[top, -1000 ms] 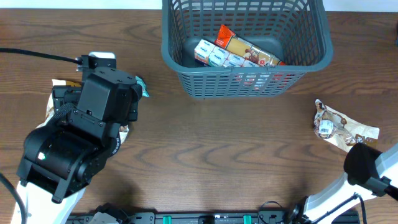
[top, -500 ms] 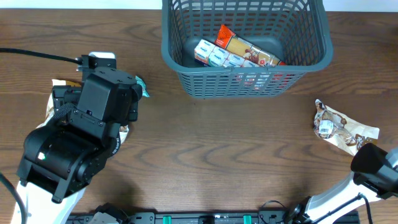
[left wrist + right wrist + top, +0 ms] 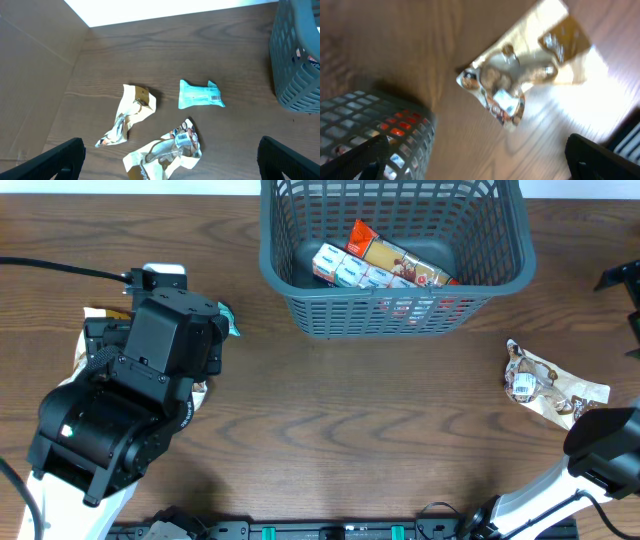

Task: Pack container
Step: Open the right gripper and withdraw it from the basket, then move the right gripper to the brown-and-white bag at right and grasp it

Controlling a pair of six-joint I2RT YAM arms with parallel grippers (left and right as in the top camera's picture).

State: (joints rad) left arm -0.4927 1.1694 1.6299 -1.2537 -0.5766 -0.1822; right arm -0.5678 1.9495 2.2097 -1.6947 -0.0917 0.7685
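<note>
The dark grey lattice container stands at the back middle of the table. It holds a red and yellow packet and a blue and white packet. In the left wrist view my left gripper is open and empty above a crumpled cream packet. Another cream packet and a teal packet lie beyond it. My right gripper is open and empty above the table. A brown and cream packet lies ahead of it, and the container is to its left.
The bulky left arm hides most of the left packets from above; only the teal packet's tip and edges of the cream packets show. The right packet lies near the table's right edge. The right wrist view is blurred. The container's corner shows in the left wrist view.
The right arm has moved down. Its gripper now shows at the right edge of the overhead view. The left arm and the packets have not moved.
</note>
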